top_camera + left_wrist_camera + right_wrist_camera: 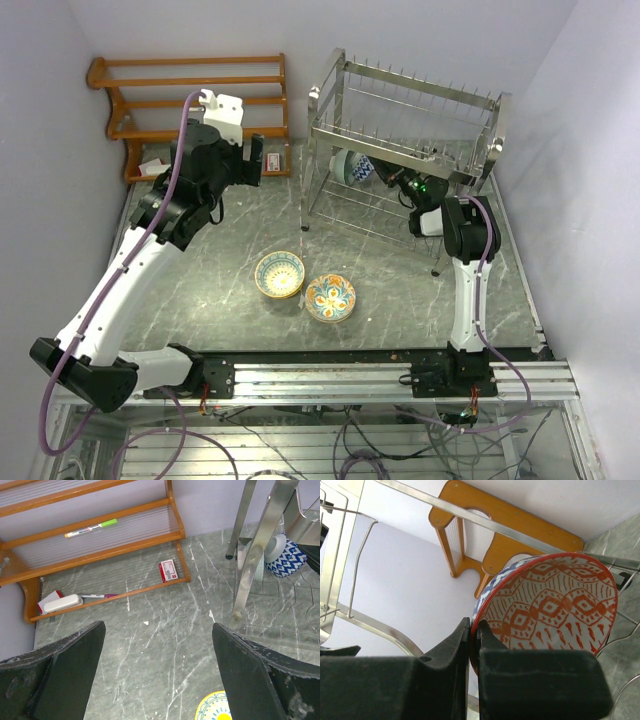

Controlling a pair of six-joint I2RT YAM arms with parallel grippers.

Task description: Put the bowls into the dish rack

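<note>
Two bowls sit side by side on the marble table: a yellow-teal bowl [279, 273] and a blue-orange floral bowl [330, 297]. A third bowl [550, 600], with an orange pattern inside, a red rim and blue-white outside, is tilted on its side within the lower tier of the silver dish rack [400, 130]. My right gripper [475, 630] is shut on its rim, one finger inside and one outside. In the top view this bowl [347, 166] shows under the rack's upper tier. My left gripper [159, 630] hangs open and empty above the table, left of the rack leg [255, 555].
A brown wooden shelf [190, 100] stands at the back left, holding a marker [90, 529], a red box [168, 570] and a white eraser [62, 603]. Walls close in the table on the left, back and right. The yellow bowl's edge [215, 707] shows near my left fingers.
</note>
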